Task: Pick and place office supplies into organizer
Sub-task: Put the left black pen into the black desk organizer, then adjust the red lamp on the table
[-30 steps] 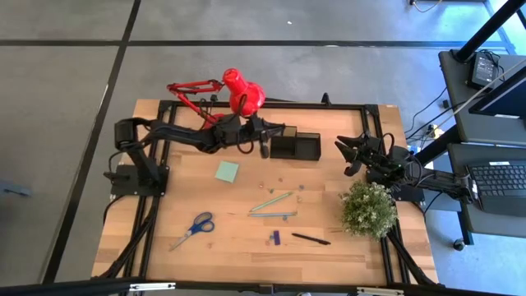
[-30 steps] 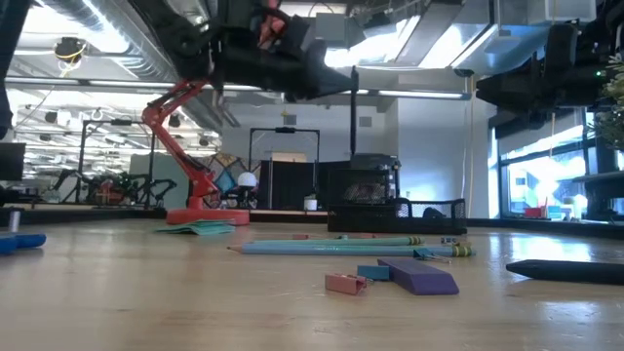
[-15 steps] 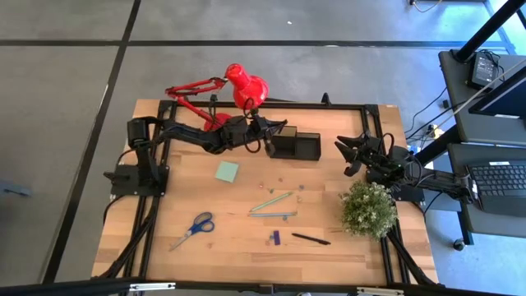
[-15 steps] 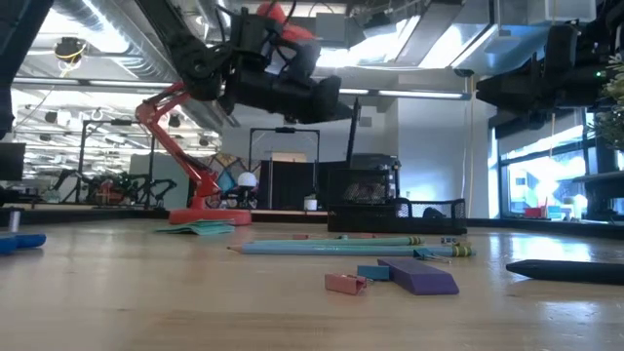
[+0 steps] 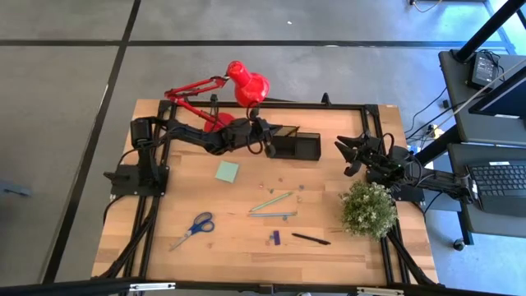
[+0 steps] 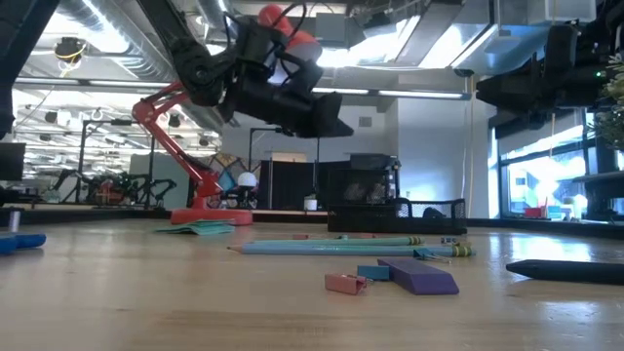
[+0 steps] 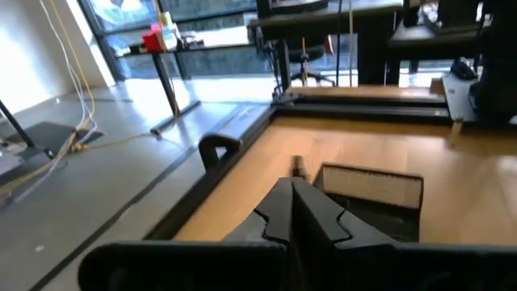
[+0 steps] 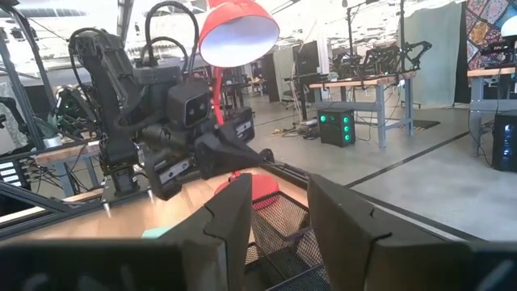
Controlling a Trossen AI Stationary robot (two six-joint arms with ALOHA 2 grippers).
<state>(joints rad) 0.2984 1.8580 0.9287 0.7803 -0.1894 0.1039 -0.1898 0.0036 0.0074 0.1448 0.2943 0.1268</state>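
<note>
Looking left to right across the counter (image 5: 164, 238):
Scissors: blue-handled pair (image 5: 194, 229) lies loose near the front left, not yet collected.
Sticky-note pad: pale green square (image 5: 227, 171) sits flat on the wood, apart from the organizer, waiting.
Left pincer: the left pincer (image 5: 269, 146) hangs at the organizer's left end, fingers pressed together with nothing between them; it looks empty to me.
Organizer: the black organizer (image 5: 296, 146) stands at the back of the counter; what lies inside I cannot make out from here.
Pencils: two thin light-blue ones (image 5: 272, 206) rest mid-counter, untouched.
Purple piece: small block (image 5: 275, 237) lies near the front edge.
Pen: one black pen (image 5: 311, 239) lies just right of it.
Right pincer: the right pincer (image 5: 351, 154) waits well right of the organizer, fingers parted, holding nothing.
Progress: I'd judge most of the job remains, since most visible supplies are outside the organizer.
</note>
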